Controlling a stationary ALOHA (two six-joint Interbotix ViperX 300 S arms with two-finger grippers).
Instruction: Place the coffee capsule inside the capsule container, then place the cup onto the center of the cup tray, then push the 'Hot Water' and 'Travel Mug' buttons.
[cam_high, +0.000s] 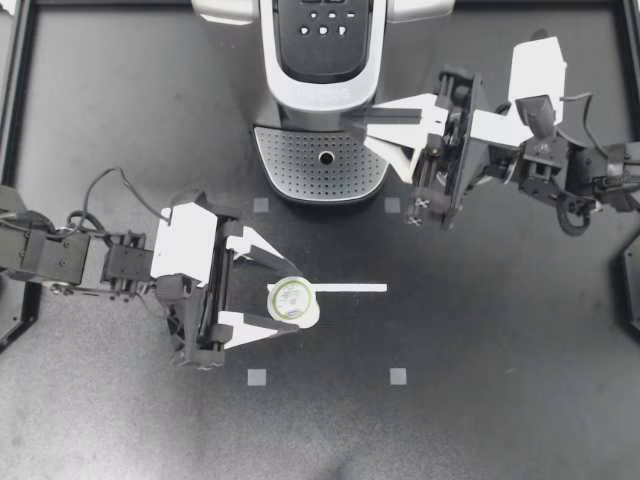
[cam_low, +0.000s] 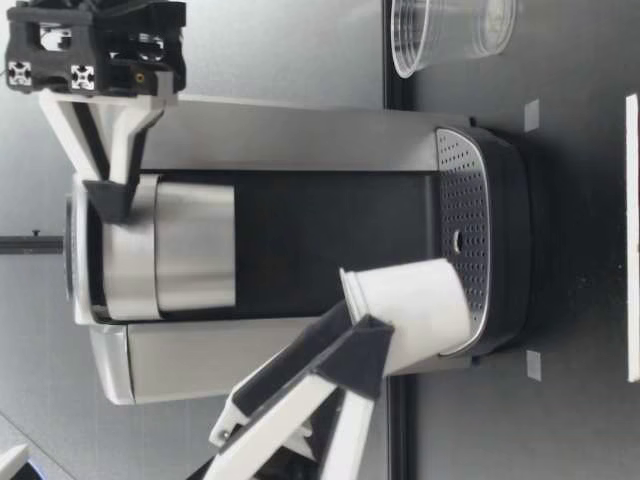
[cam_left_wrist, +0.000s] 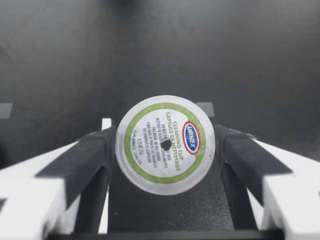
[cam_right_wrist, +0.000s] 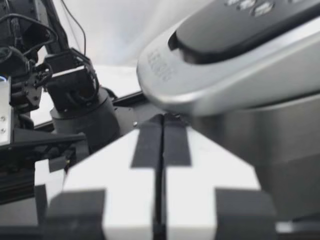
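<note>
Overhead, table-level, two wrist cameras.

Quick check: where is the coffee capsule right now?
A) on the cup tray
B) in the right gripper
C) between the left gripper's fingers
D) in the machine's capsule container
C: my left gripper has the coffee capsule between its fingers, both touching its sides in the left wrist view.

My right gripper (cam_high: 362, 128) is crowding the side of the coffee machine (cam_high: 320, 60); the table (cam_high: 480, 330) is lying open before the cup tray (cam_high: 290, 160).
</note>
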